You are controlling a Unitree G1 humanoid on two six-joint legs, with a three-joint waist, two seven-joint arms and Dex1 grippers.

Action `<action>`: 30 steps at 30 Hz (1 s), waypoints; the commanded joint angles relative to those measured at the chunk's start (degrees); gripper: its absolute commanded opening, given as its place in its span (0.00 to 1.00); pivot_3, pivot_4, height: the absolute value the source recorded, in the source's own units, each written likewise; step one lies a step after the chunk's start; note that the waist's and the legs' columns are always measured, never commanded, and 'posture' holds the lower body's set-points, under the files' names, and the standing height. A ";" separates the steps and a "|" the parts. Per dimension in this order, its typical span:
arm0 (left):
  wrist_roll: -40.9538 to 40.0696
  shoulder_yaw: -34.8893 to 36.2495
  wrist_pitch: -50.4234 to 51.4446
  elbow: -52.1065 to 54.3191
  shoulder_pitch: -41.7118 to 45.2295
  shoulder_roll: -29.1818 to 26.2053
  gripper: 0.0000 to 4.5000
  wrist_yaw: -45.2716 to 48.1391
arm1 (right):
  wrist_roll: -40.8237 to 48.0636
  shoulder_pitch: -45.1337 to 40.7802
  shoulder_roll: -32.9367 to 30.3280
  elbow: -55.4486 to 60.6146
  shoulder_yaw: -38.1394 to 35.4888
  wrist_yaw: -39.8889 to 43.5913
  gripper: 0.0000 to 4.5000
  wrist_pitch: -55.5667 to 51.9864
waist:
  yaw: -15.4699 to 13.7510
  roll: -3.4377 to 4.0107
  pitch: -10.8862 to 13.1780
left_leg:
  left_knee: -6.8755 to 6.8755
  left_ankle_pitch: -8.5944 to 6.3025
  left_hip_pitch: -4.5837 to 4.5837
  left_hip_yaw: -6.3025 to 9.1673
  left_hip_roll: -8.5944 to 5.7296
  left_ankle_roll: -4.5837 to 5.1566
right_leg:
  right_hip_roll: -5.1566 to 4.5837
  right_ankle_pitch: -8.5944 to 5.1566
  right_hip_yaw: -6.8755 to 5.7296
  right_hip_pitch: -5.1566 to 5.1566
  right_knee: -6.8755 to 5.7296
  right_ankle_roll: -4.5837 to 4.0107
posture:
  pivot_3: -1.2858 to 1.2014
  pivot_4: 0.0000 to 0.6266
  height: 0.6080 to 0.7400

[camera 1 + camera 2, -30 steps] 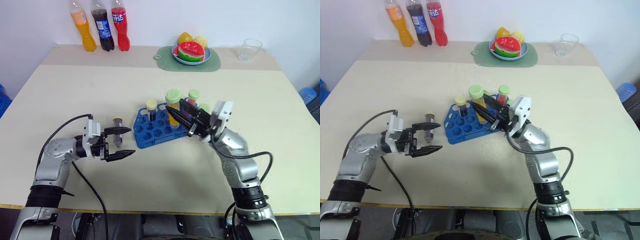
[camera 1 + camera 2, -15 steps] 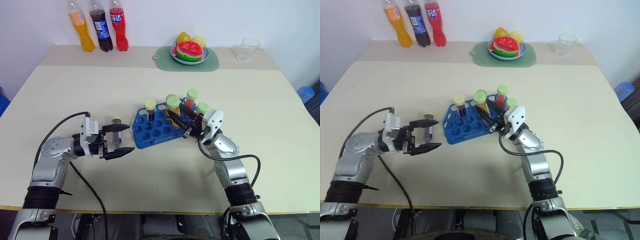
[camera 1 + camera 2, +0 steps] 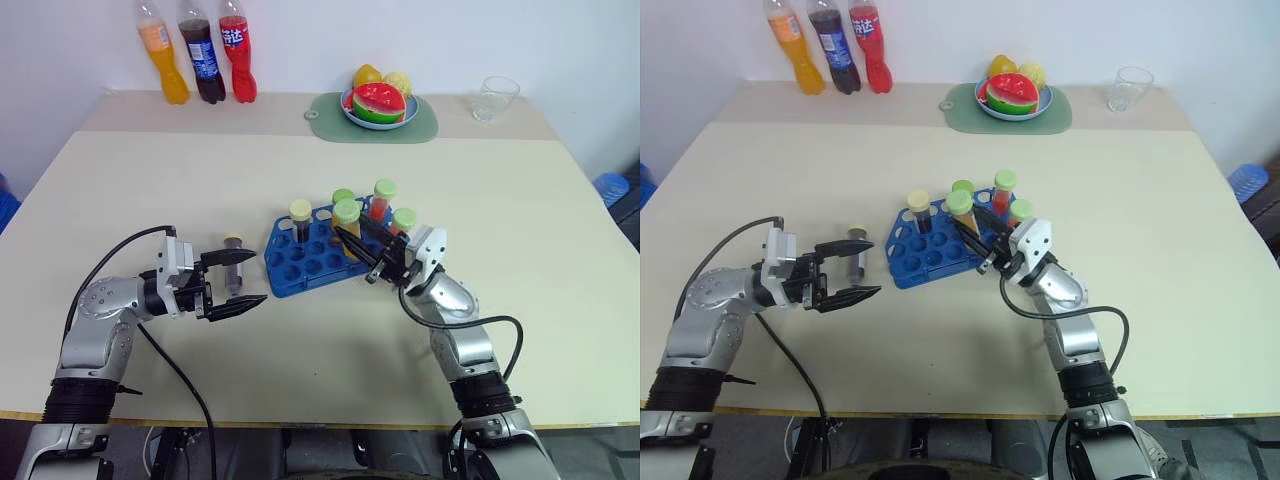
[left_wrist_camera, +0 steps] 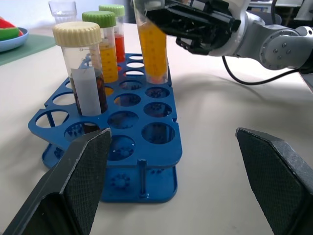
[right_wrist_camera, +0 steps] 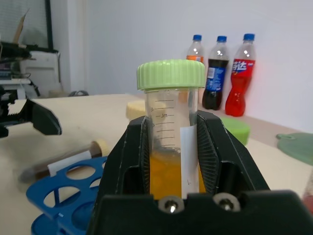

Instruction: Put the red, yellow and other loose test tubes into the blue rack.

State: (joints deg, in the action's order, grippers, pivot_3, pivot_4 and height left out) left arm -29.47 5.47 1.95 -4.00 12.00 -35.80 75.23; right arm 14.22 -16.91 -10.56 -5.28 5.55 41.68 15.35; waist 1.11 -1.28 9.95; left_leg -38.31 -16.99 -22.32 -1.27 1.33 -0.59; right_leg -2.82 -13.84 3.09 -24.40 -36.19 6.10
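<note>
Clamping its two black fingers on a clear plastic tube of yellow liquid with a green cap and white label (image 3: 347, 227), the right gripper (image 3: 360, 252) holds that tube upright over the low bright blue plastic rack with rows of round holes (image 3: 312, 259). In the left wrist view the tube's lower end stands at a hole in the rack's far rows, though whether it is fully seated cannot be told. Its long axis runs straight up and down, in line with the hole beneath it, so the coming move probably calls for a straight push down and then a release.

Standing in the rack around it are a red-liquid tube with a green cap (image 3: 381, 200), a dark brown tube with a pale yellow cap (image 3: 301, 219) and two more green-capped tubes (image 3: 404, 220).

Out beyond the rack's left end, the left gripper (image 3: 240, 283) points level toward the rack with its fingers spread wide and nothing between them. One more small clear tube with dark contents and a pale cap (image 3: 234, 262) shows just behind that gripper, near the middle of the cream table (image 3: 300, 370); from here it cannot be told whether it lies flat or stands. The left arm is plainly the nearer one to it, so that tube looks like its job.
</note>
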 commanded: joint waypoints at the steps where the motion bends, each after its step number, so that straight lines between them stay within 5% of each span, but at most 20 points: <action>1: -1.25 1.23 -0.07 1.90 -0.18 -0.10 0.94 -0.15 | -0.28 -0.59 0.51 -0.07 0.67 -0.10 0.25 0.88 | 0.03 0.00 0.00 | 0.00 0.00 0.00 0.00 0.00 0.00 | 0.01 0.00 0.00 0.00 0.00 0.00 | 0.52 0.24 1.00; 9: -1.55 1.54 0.26 3.28 -1.31 -0.21 0.94 -0.92 | 2.80 -2.25 2.16 -2.74 -0.36 0.56 0.25 -0.27 | 0.10 0.00 0.00 | 0.00 0.00 0.03 -0.02 0.07 -0.01 | 0.06 0.04 0.00 0.00 0.00 -0.06 | 0.52 0.24 1.00; 16: -2.88 2.43 1.96 5.55 -2.99 -0.37 0.94 -2.53 | 0.20 -1.83 0.95 -2.08 -0.33 -0.06 0.95 1.97 | 0.06 0.01 0.00 | 0.00 0.00 0.04 -0.03 0.14 -0.01 | 0.10 0.04 0.00 0.00 -0.01 -0.07 | 0.52 0.24 1.00; 17: -3.19 2.66 2.33 5.90 -3.24 -0.35 0.94 -2.80 | -0.34 -1.79 0.65 -1.94 -0.23 -0.09 0.99 2.37 | 0.05 0.01 0.00 | 0.00 0.00 0.03 -0.03 0.14 -0.01 | 0.09 0.04 0.00 0.00 -0.01 -0.08 | 0.52 0.24 1.00; 23: -7.62 5.51 8.15 9.42 -2.81 1.29 0.94 -9.39 | -1.26 -1.25 -2.46 0.51 -0.43 0.84 0.99 1.58 | -0.06 0.01 0.00 | 0.00 0.00 0.03 -0.04 0.14 -0.01 | 0.07 0.04 0.01 0.00 0.00 -0.07 | 0.52 0.24 1.00; 30: -18.30 12.75 20.32 16.05 1.93 6.29 0.94 -29.29 | -1.58 3.83 -11.65 10.75 -1.17 3.16 0.99 -4.96 | -0.30 -0.01 -0.01 | -0.01 0.00 0.01 0.00 0.20 -0.01 | 0.03 0.05 0.01 0.00 -0.01 -0.06 | 0.52 0.24 1.00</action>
State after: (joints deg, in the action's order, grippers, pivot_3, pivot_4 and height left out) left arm -44.78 15.53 19.64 9.14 12.82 -29.51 50.60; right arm 12.32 -13.95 -21.02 1.86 5.25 44.25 11.37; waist 0.81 -1.30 9.94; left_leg -38.32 -16.99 -22.30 -1.27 1.53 -0.60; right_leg -2.78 -13.79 3.09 -24.40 -36.20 6.04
